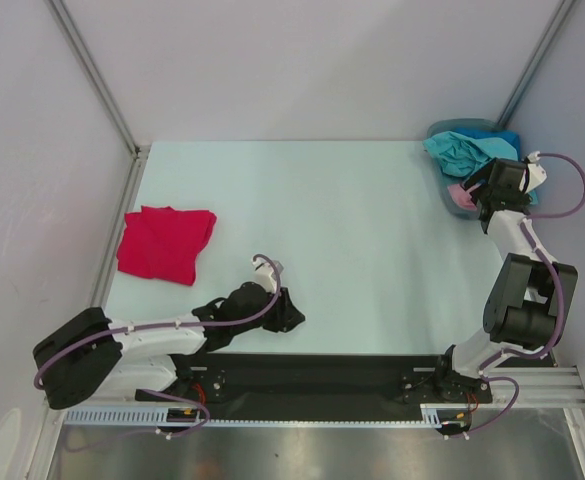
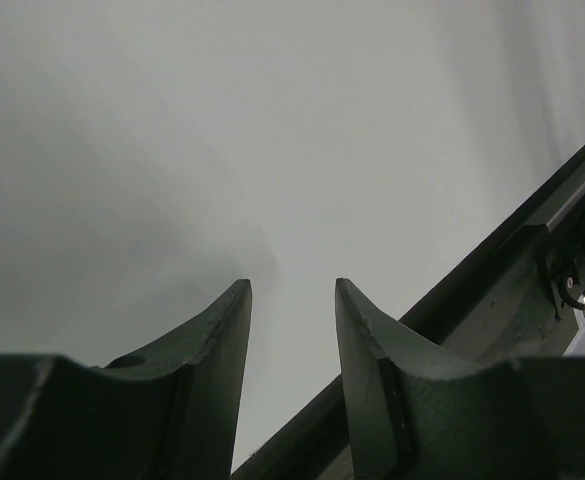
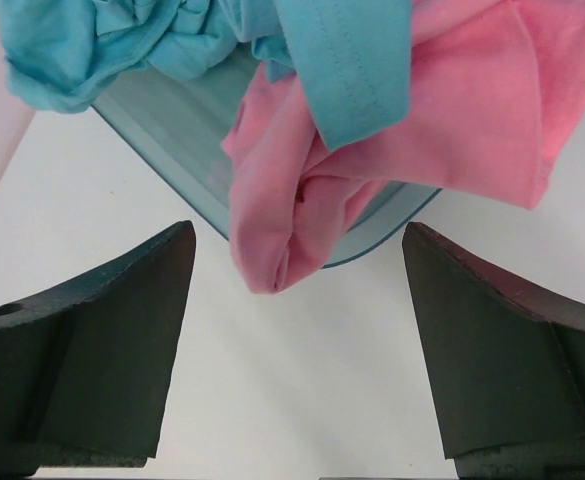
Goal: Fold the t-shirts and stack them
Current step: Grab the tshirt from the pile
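- Down at the near edge, the left gripper (image 2: 292,290) lies low over the pale matte table (image 1: 322,220), its dark fingers partly apart with nothing between them.
- There is plenty of bare table ahead of it and across the middle.
- Over by the left edge sits the bright red soft cloth t-shirt (image 1: 165,243), roughly folded into a rumpled square and well apart from the left gripper.
- Further out on the right, the right gripper (image 3: 298,228) hangs with its fingers spread wide, gripping nothing.
- Just beyond those fingers is the translucent teal plastic tub (image 3: 172,130), in the far right corner of the table.
- The light pink cloth t-shirt (image 3: 452,110) spills over the tub's rim in soft folds, its lowest bunch hanging just past the rim.
- A crumpled teal t-shirt (image 3: 102,40) is piled on top, with a stitched hem draped across the pink.
- A deeper blue cloth (image 1: 505,139) peeks out at the tub's far side.
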Robot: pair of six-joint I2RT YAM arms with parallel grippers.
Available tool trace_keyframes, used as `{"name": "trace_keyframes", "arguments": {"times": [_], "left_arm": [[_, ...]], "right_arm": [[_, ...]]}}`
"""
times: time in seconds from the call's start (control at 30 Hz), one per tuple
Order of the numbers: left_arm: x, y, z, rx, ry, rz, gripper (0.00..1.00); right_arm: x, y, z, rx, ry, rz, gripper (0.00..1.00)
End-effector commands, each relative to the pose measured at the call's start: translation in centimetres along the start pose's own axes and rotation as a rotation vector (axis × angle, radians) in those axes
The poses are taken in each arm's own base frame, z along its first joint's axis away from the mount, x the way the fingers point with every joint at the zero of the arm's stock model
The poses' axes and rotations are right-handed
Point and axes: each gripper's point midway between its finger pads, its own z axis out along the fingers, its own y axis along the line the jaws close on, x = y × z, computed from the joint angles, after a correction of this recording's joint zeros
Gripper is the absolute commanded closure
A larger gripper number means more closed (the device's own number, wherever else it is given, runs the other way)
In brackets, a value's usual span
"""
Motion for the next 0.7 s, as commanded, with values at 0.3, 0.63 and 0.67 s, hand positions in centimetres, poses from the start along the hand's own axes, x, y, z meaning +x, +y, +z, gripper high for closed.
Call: {"name": "trace_keyframes", "arguments": {"times": [0.3,0.63,0.67], "left_arm": [[-0.6,-1.1,0.0,0.047,-0.026,0.010,0.56],[-0.9,-1.2,-0.4,0.049,-0.034,0.014,0.55],[-1.0,-1.3,-0.5,0.050,-0.037,0.014,0.55]], "right_arm": [[-1.9,2.6,-1.1,-0.080,-0.060,0.017,0.13],[-0.3,1.6,-0.5,-0.086,-0.060,0.011,0.21],[-0.3,1.8,-0.5,-0.093,-0.066,0.012,0.23]]}}
